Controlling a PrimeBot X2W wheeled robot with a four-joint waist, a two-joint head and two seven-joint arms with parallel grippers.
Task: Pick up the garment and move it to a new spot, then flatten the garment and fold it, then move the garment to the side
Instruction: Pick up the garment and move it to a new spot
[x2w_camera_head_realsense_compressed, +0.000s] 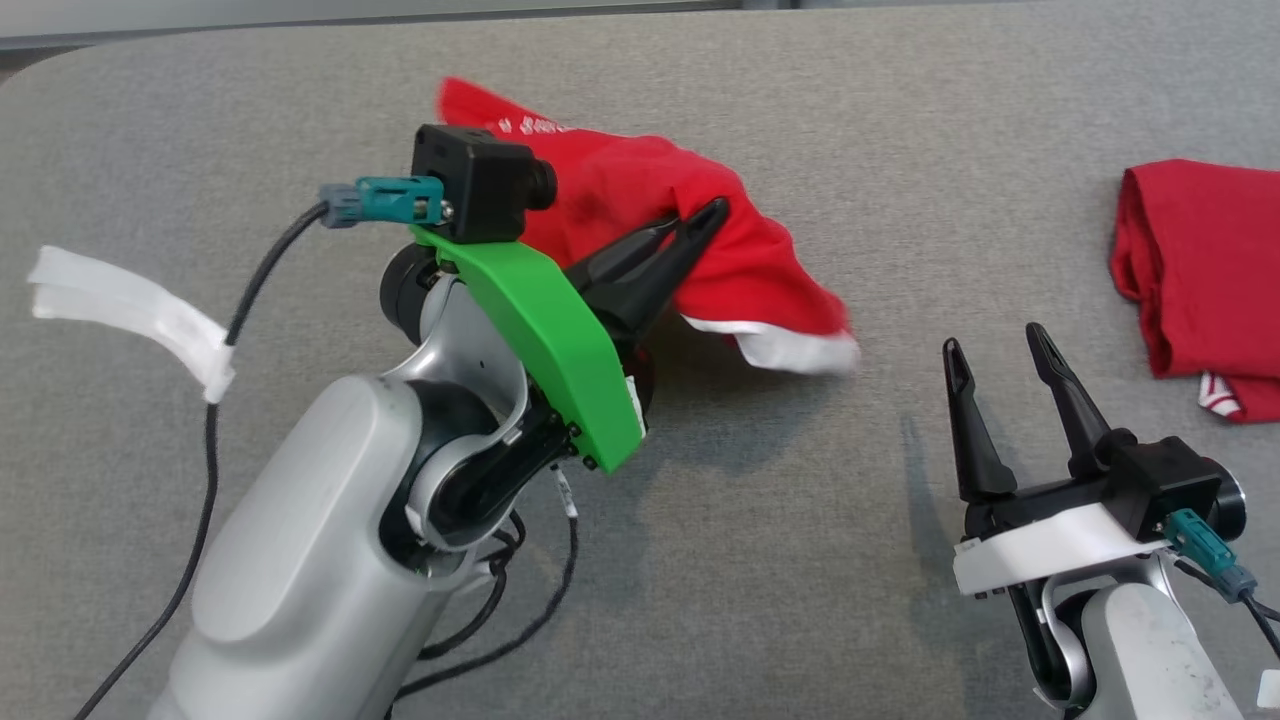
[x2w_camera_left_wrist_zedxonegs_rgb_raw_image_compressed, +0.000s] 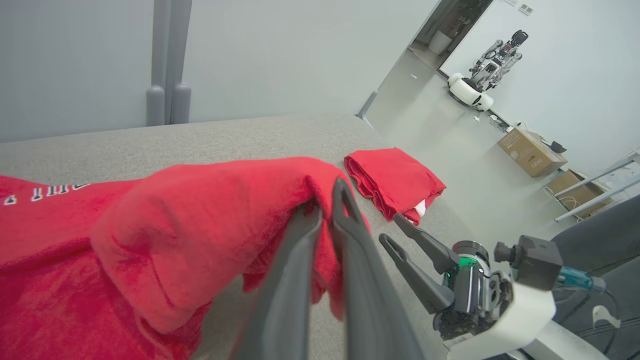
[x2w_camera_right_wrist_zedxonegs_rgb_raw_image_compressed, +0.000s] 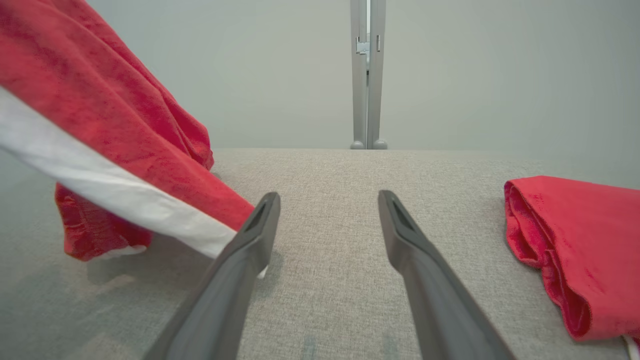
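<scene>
Left gripper (x2w_camera_head_realsense_compressed: 690, 230) jaws clamped on red garment (x2w_camera_head_realsense_compressed: 640, 190), one edge held above tabletop (x2w_camera_head_realsense_compressed: 300, 150), rest trailing on it. Right gripper (x2w_camera_head_realsense_compressed: 995, 345) jaws apart, empty, near the hanging hem (x2w_camera_head_realsense_compressed: 800, 350). Folded red cloth (x2w_camera_head_realsense_compressed: 1200, 260) lies far right.

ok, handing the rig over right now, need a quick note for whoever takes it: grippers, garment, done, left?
Left gripper: shut on the red garment, pinched edge lifted off the grey table, the rest trailing on it.
Right gripper: open, holding nothing, over the table.
A second red garment lies folded at the table's right side.
Done: garment grasped, pickup under way.
Left: set it down at a new spot, flatten, fold, move aside.
</scene>
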